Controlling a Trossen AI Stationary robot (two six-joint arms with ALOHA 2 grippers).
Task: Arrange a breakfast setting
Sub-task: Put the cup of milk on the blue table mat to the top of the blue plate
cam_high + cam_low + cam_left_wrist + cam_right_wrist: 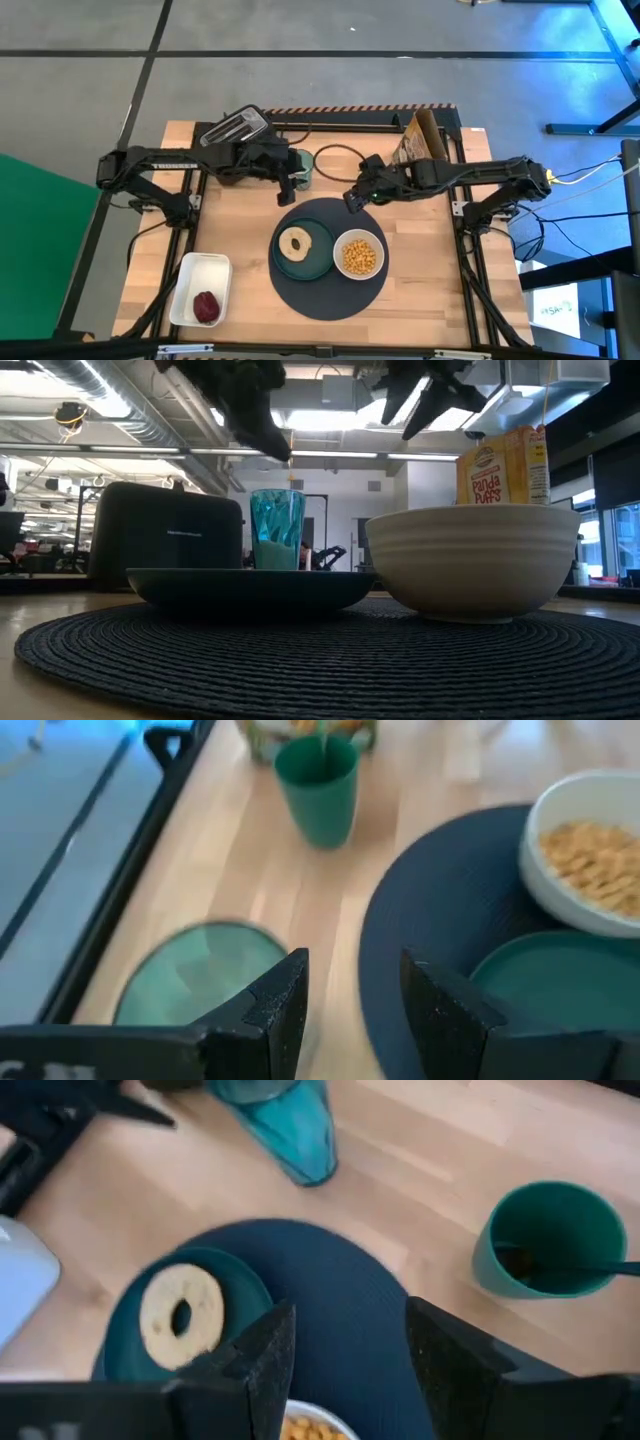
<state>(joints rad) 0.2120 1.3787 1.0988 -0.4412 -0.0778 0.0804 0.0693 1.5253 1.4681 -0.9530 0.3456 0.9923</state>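
The round dark-grey mat (328,290) lies at the table's middle. On it rest the teal plate (312,265) with the tan bagel (297,243) and the white bowl (358,254) of cereal. The pale-teal tumbler (301,166) stands upright behind the mat. The small dark-green cup (550,1240) stands upright on the wood near the cereal box (420,140). The dark-red fruit (207,306) lies in the white tray (200,275). My left gripper (355,1010) is open and empty above the table, between the tumbler (200,970) and the mat. My right gripper (345,1365) is open and empty above the mat's far edge.
The black toaster (235,127) stands at the far left, its cable looping to the right of the tumbler. The white tray sits at the near left. Bare wood shows to the right of the mat and along the near edge.
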